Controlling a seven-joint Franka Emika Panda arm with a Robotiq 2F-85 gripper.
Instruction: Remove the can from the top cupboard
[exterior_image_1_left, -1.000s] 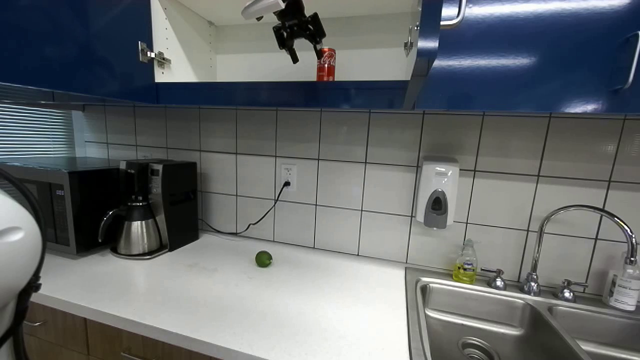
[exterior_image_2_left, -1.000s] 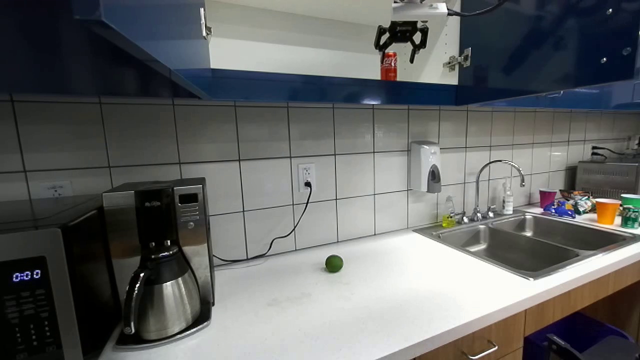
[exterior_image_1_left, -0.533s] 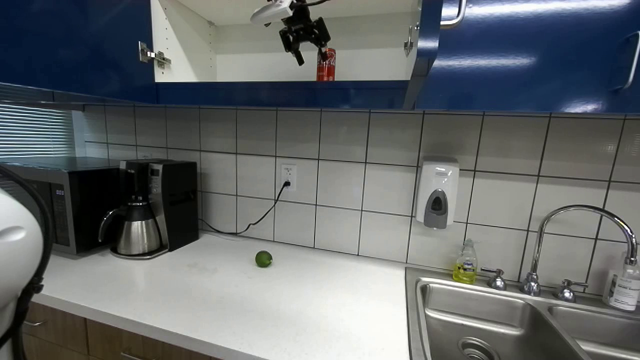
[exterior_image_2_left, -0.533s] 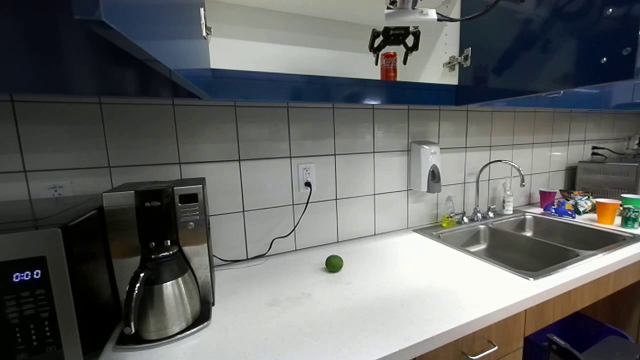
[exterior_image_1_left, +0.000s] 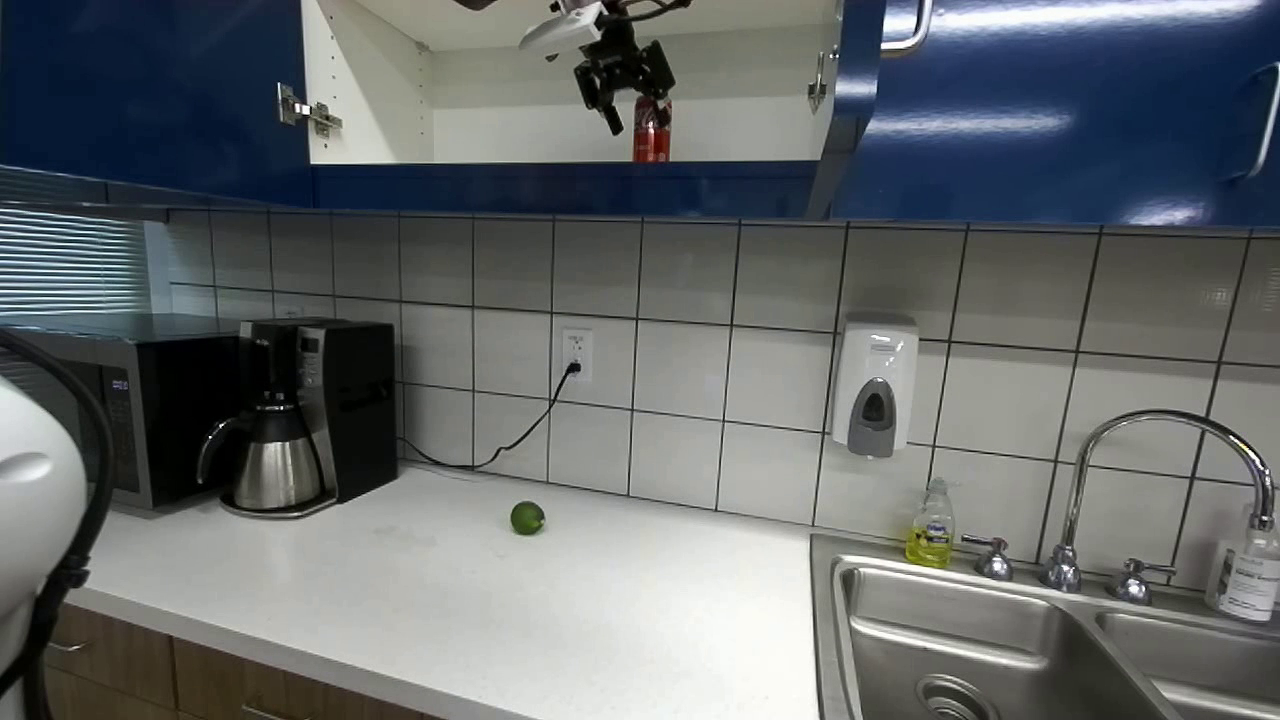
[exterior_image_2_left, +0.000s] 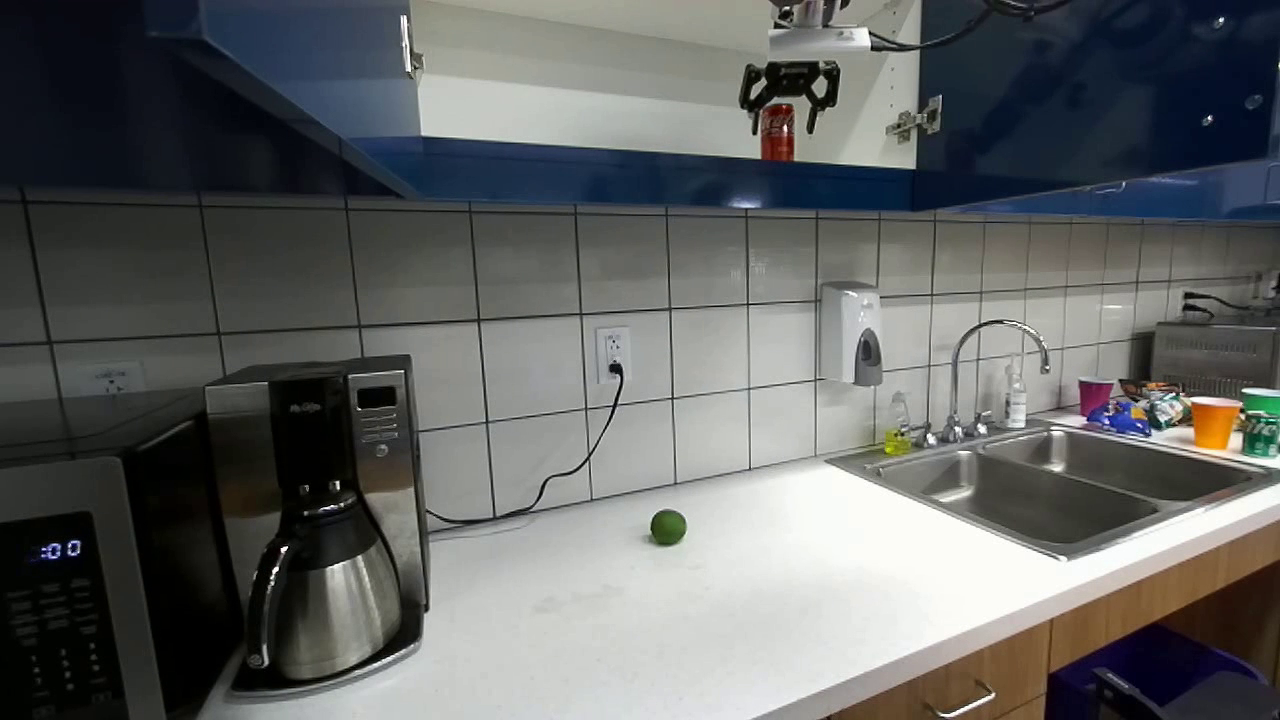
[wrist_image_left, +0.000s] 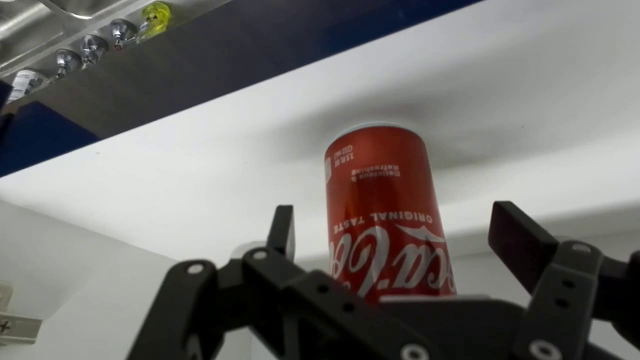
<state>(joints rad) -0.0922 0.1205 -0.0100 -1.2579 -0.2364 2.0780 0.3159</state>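
Observation:
The red can stands upright on the floor of the open top cupboard, just behind its blue front edge. The can and cupboard also show in an exterior view. My gripper is open over the can's upper part, and it also shows in an exterior view. In the wrist view, the picture is upside down; the can stands between the spread fingers, with a gap on each side. The can's top is hidden behind the gripper body there.
Open blue doors flank the cupboard. Below, a green lime lies on the white counter. A coffee maker and microwave stand on one side, a sink on the other. A soap dispenser hangs on the tiles.
My gripper has moved sideways, from beside the can to around its upper part, with the fingers still spread. The can has not moved.

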